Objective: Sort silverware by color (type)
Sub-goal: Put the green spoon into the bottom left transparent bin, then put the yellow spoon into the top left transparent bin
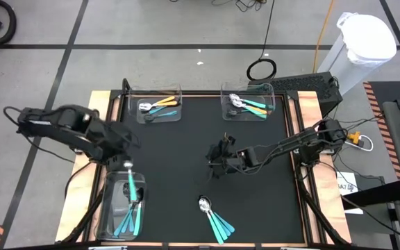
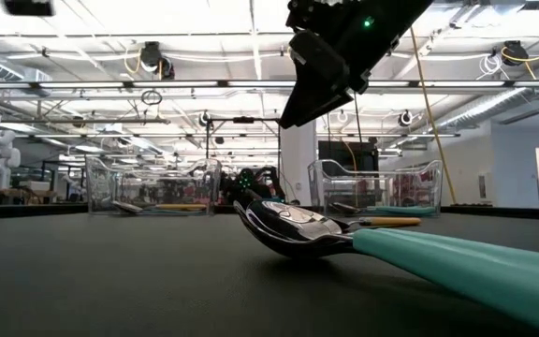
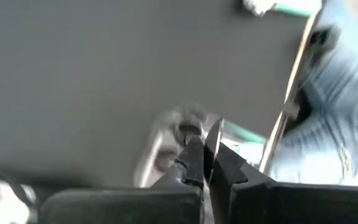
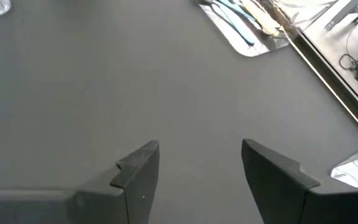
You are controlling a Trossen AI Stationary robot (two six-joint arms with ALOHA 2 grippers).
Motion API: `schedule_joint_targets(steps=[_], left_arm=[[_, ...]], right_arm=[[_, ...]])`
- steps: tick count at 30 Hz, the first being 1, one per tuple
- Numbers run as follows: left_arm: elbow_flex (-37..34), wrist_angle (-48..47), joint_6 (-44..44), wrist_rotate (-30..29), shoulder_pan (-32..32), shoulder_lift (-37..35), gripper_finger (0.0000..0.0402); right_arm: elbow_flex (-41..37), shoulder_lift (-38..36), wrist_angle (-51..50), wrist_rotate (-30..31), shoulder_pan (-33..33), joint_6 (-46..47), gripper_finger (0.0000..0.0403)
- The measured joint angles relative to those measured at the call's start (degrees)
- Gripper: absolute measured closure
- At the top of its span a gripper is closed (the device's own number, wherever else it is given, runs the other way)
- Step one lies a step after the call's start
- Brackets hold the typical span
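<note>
On the black counter (image 1: 186, 160), the left pincer (image 1: 127, 165) hangs at about eight o'clock, above the far rim of the clear plastic bin (image 1: 107, 208) at the near-left corner. Its fingers are pressed together on the bowl end of a teal spoon (image 1: 131, 186), whose shiny bowl shows just beside the fingertips (image 3: 194, 149) in the left wrist view. More teal-handled spoons (image 1: 132, 217) lie inside that bin.

The right pincer (image 1: 217, 161) hovers near the counter's centre, its jaws spread wide with nothing between them; the right wrist view shows only bare counter between the two dark fingers (image 4: 138, 165).

At six o'clock, a fan of teal and light-blue spoons (image 1: 216, 219) rests loose on the counter, bowls together. At eleven o'clock a second clear bin (image 1: 155, 92) holds orange and teal spoons (image 1: 160, 105). At one o'clock a third clear bin (image 1: 250, 89) holds a mix of teal, light-blue and orange spoons (image 1: 250, 105).
</note>
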Motion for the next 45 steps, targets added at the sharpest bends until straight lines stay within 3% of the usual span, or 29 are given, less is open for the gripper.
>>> schedule_joint_targets(steps=[4,8,12,16,24,27,33,37,45], left_arm=[[-7.3,2.1,-12.5,6.2,-7.4,0.1,0.0402],[-14.7,12.9,-21.7,11.2,-15.2,0.5,0.0402],[-20.4,19.7,-27.4,9.1,-20.5,1.5,0.0402],[-23.9,20.3,-30.3,5.6,-23.5,3.1,0.0402],[-25.5,21.0,-31.5,3.9,-25.5,7.2,0.0397],[-25.5,21.0,-31.4,3.9,-25.5,8.6,0.0372],[-25.5,20.3,-30.3,3.9,-25.5,10.7,0.0285],[-25.5,17.1,-31.8,3.9,-25.4,10.5,0.0239],[-24.0,12.3,-36.4,2.5,-25.4,8.2,0.0219]], right_arm=[[0.0,0.0,-1.6,0.0,0.0,0.0,0.0187],[0.0,0.0,-3.3,0.0,0.0,1.3,0.0187],[-0.1,0.0,-3.3,0.1,0.0,1.3,0.0188],[-0.1,0.0,-3.1,0.1,0.0,1.1,0.0188],[-0.2,0.0,-3.0,0.0,0.0,0.4,0.0187],[-0.2,0.0,-3.2,0.0,-0.1,0.0,0.0187],[-0.2,0.0,-6.8,-0.3,-0.1,-0.4,0.0187],[-0.2,0.0,-9.0,-5.0,-0.6,-2.3,0.019],[-0.2,0.0,-12.8,-12.5,-2.3,-7.3,0.0193]])
